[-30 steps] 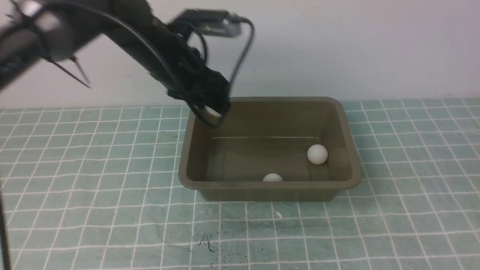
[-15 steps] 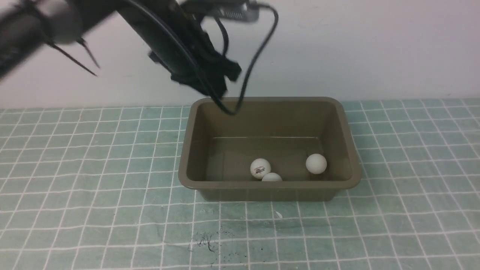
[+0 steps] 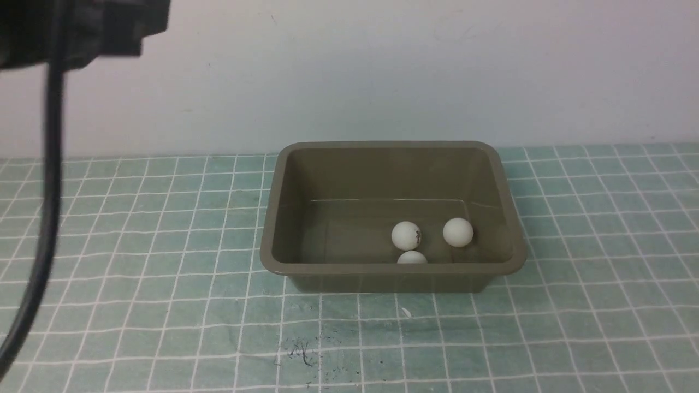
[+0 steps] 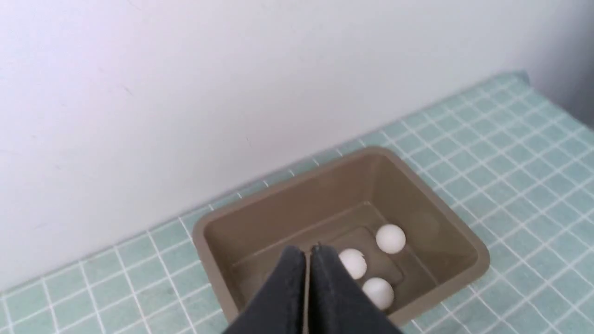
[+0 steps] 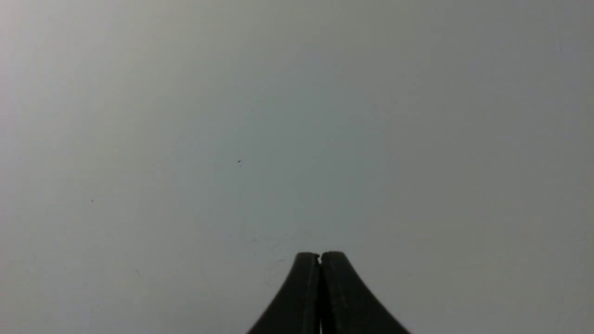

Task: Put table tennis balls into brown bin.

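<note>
A: Bin material?
B: Brown bin (image 3: pixel 393 268): olive-brown plastic, smooth, rectangular, rounded corners, rolled rim, sloping walls. It sits on a teal counter (image 3: pixel 136 245) ruled in a white grid, under a plain pale wall (image 3: pixel 382 71).
A: Table tennis balls (image 4: pixel 390 239)?
B: Three, matte white, all on the bin floor toward its 5 o'clock corner. Marked ball (image 3: pixel 406 236) shows a dark print. Plain ball (image 3: pixel 457 232) lies near it at 3 o'clock, apart. Third ball (image 3: pixel 412 257) is just beside it at 6 o'clock, half hidden by the near rim.
A: Claws?
B: Left claw (image 4: pixel 308 253): dark tapered fingers clenched together, grasping nothing, raised well above the balls. Left arm (image 3: pixel 82 27) is up at 10 o'clock of the bin, black cable (image 3: pixel 49 164) hanging. Right claw (image 5: pixel 320 255): also clenched, empty, facing blank grey surface.
</note>
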`<state>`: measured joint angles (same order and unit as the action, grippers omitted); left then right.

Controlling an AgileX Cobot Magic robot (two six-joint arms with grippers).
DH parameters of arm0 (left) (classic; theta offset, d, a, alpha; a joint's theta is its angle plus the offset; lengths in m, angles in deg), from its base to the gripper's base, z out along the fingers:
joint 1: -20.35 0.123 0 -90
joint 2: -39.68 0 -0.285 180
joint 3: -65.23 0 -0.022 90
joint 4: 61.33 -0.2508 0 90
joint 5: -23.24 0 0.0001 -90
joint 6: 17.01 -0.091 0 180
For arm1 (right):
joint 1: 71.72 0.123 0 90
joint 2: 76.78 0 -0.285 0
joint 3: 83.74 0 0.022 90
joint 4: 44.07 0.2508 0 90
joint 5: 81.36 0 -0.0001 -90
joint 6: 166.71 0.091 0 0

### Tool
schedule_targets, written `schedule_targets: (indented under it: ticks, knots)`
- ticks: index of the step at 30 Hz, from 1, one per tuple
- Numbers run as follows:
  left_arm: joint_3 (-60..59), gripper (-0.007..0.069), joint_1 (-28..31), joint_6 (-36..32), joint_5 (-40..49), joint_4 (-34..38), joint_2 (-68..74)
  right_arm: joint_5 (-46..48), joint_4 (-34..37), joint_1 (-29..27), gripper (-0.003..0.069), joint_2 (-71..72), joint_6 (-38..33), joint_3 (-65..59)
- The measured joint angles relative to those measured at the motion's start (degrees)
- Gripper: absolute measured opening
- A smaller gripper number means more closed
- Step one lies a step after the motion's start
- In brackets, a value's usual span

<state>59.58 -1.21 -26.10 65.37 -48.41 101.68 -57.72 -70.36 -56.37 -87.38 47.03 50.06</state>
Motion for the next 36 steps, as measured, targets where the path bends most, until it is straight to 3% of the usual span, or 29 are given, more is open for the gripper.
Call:
schedule_targets:
  ticks: [10,15,28,36]
  knots:
    - [-24.3,-0.0005,0.0,0.1,-6.4,-0.1,-36.5,0.0,0.0,0.0,-0.0013,0.0,0.1,0.0]
    - [-33.7,-0.0005,0.0,1.6,-18.7,-0.6,-55.5,0.2,-0.2,0.0,-0.0013,-0.2,0.1,-0.1]
    - [-40.5,-0.0005,3.0,3.4,-27.4,-6.3,-41.1,1.5,-1.0,0.2,-0.0013,-0.1,0.1,-0.1]
    - [-62.4,-0.0005,17.5,2.7,-27.8,-8.0,-48.7,1.5,-1.1,0.2,-0.0013,-0.1,0.1,-0.1]
